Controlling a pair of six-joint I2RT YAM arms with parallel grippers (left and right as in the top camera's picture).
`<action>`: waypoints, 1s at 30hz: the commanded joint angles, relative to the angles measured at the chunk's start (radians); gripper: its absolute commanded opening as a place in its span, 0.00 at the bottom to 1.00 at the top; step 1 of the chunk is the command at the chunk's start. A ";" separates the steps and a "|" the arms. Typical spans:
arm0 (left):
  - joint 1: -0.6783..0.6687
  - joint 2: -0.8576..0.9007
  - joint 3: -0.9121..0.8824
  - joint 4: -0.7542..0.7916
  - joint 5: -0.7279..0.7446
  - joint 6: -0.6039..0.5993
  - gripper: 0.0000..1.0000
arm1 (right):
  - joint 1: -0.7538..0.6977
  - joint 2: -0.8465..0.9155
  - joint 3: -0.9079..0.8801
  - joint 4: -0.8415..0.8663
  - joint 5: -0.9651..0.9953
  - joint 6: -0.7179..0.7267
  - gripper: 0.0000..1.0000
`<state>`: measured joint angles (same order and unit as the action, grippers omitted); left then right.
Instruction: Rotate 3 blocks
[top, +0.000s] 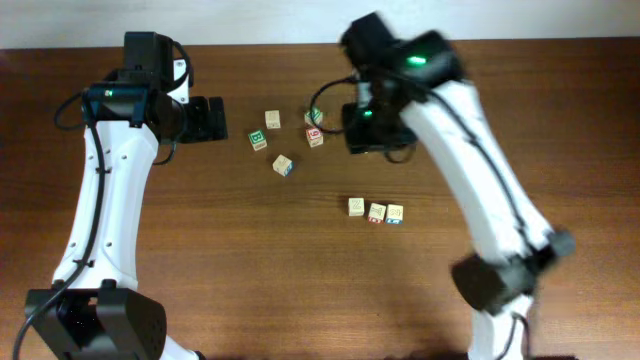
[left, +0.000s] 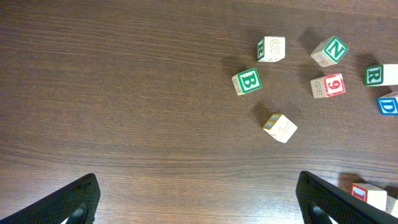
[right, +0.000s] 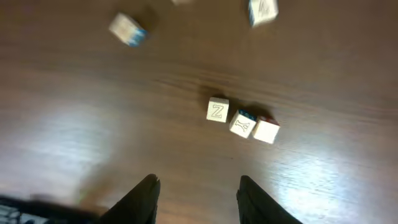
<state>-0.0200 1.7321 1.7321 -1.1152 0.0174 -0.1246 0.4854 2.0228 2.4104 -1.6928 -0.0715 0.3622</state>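
Note:
The three blocks lie in a short row on the table: a plain tan one (top: 356, 207), one with red-orange print (top: 376, 212) and one with blue print (top: 395, 213). In the right wrist view the same row (right: 241, 122) lies beyond my right gripper (right: 198, 186), which is open with only bare wood between its fingers. From overhead, the right gripper (top: 376, 138) hangs behind the row, well apart from it. At the back left, my left gripper (top: 212, 118) stands wide open (left: 199, 202) over bare wood.
Loose cubes lie scattered behind the row: a green B cube (left: 247, 81), a tan cube (left: 272, 48), a green N cube (left: 329, 51), a red 9 cube (left: 328, 85) and a tilted tan cube (left: 280, 127). The table's far edge (top: 260, 44) runs along the top.

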 joint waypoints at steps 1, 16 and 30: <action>0.003 0.003 0.018 -0.002 -0.007 -0.002 0.99 | -0.005 -0.247 -0.077 -0.006 0.061 -0.011 0.42; 0.003 0.003 0.018 -0.002 -0.006 -0.003 0.99 | -0.009 -0.263 -1.146 0.621 -0.034 0.312 0.31; 0.003 0.003 0.018 -0.002 -0.006 -0.003 0.99 | -0.010 -0.098 -1.146 0.775 0.070 0.056 0.26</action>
<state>-0.0200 1.7321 1.7351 -1.1152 0.0174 -0.1246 0.4789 1.9221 1.2713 -0.9264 -0.0662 0.4850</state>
